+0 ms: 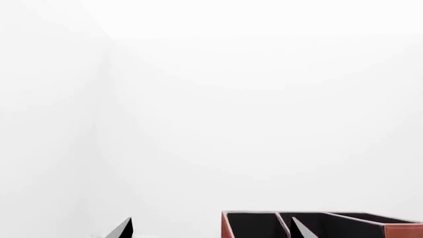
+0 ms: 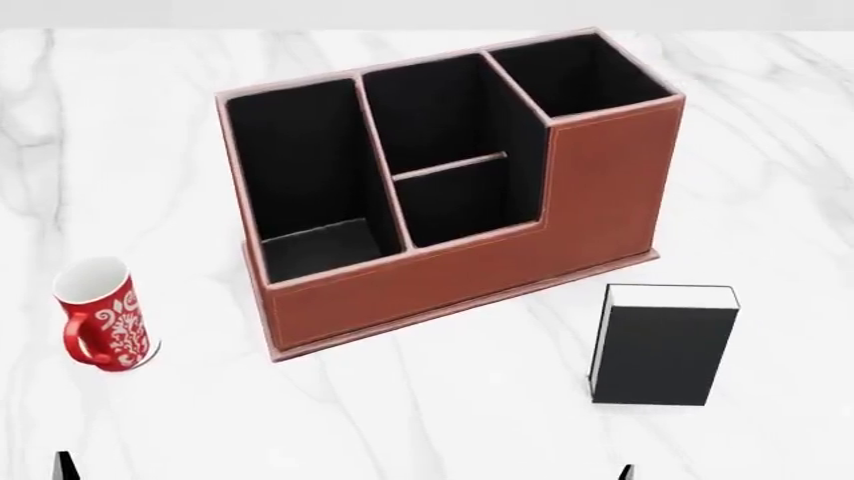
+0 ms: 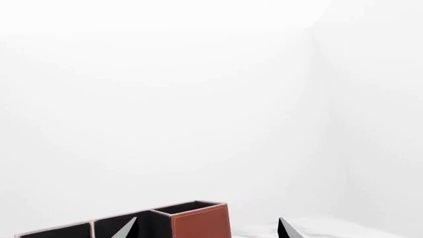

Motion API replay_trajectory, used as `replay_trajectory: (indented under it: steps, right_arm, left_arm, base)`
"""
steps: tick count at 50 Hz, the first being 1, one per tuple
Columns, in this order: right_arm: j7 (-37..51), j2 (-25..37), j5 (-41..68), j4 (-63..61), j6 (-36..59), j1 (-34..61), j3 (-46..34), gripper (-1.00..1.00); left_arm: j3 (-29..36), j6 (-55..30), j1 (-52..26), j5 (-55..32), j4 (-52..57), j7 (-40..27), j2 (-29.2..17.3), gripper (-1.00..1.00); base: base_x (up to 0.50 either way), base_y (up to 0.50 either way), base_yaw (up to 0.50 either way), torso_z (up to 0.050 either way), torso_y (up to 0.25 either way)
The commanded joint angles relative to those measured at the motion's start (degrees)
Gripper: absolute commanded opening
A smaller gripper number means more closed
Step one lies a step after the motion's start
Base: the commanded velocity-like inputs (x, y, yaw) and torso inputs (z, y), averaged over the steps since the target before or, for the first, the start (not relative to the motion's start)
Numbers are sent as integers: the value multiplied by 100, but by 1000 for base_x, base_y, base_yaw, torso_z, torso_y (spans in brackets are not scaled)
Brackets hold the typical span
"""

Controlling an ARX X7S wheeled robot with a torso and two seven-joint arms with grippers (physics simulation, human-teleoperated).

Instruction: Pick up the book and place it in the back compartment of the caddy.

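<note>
Standing upright on the white marble tabletop: the thick black-covered book with white page edges, just off the front right corner of the large red-brown leather caddy with black lining and pale pink rim, apart from it and untouched. Divided into four cells, that caddy, with its taller square section at the right rear. Behind a low divider in the middle column, the small squarish back compartment, nothing visible inside. Set well to the caddy's front left, also apart from it: a red mug with white floral pattern and white interior, upright, handle facing the camera.

Showing in the left wrist view, two dark fingertips of the left gripper, spread wide with nothing between them, the caddy's rim beyond. Same in the right wrist view: fingertips of the right gripper parted and holding nothing, the caddy's tall corner ahead. Barely peeking into the head view's lower edge, both grippers, well short of book and caddy.
</note>
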Motion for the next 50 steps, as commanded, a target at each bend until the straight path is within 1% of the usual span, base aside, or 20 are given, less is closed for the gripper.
replay_trajectory:
  steps: [1,13,50]
  right_arm:
    - [64,35,5,31,-2,30,-30,100]
    - [108,78,19,49,-26,37,-75,100]
    - [231,193,58,96,-3,93,-199,100]
  left_arm:
    - [38,-13,-15,-3,-15,-54,-35,100]
    - [81,-22,-20,0,-8,-101,-73,100]
    - [199,-111,-54,17,5,-245,-170,100]
  base:
    - [0,-145,0,0,0]
    - [0,-141,0,0,0]
    - [-1,-242,0,0,0]
